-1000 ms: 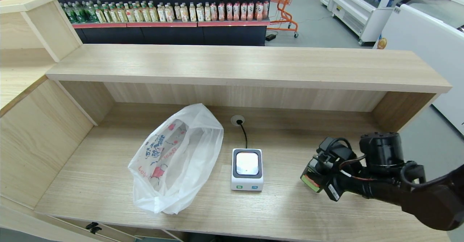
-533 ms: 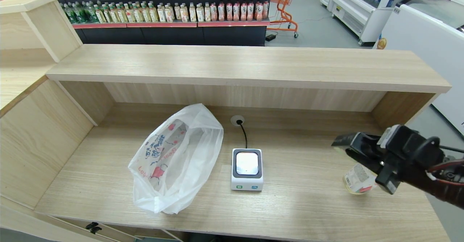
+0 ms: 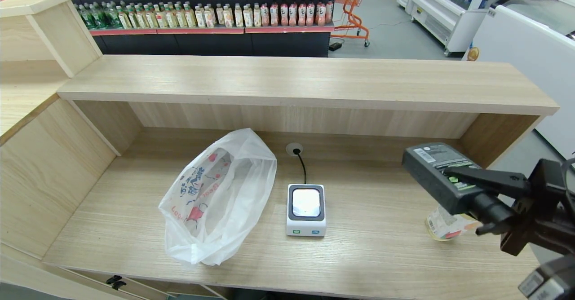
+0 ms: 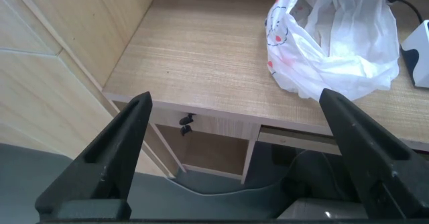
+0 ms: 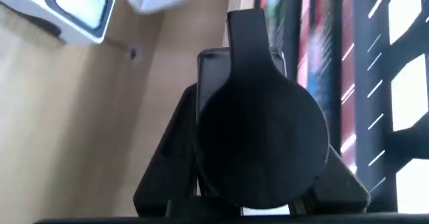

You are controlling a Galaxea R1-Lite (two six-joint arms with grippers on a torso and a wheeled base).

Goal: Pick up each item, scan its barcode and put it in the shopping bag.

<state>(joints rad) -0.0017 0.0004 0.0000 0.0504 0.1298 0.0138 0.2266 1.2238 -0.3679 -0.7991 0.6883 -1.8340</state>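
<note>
Right gripper (image 3: pixel 462 187) is clamping the dark pump bottle by its flat faces, aloft right of the scanner (image 3: pixel 306 209); the bottle is looking rigid, light and smooth-skinned. Left gripper (image 4: pixel 236 98) is hanging with fingers apart.

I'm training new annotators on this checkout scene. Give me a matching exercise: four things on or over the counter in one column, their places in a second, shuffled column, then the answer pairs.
Things:
1. dark pump bottle
2. scanner
3. shopping bag
4. labelled container

Places:
A. middle of the counter, with a cable running behind it
B. standing at the counter's right end
C. held in the right gripper, above the counter
D. lying on the counter, on the scanner's left

Pairs: 1-C, 2-A, 3-D, 4-B
</note>
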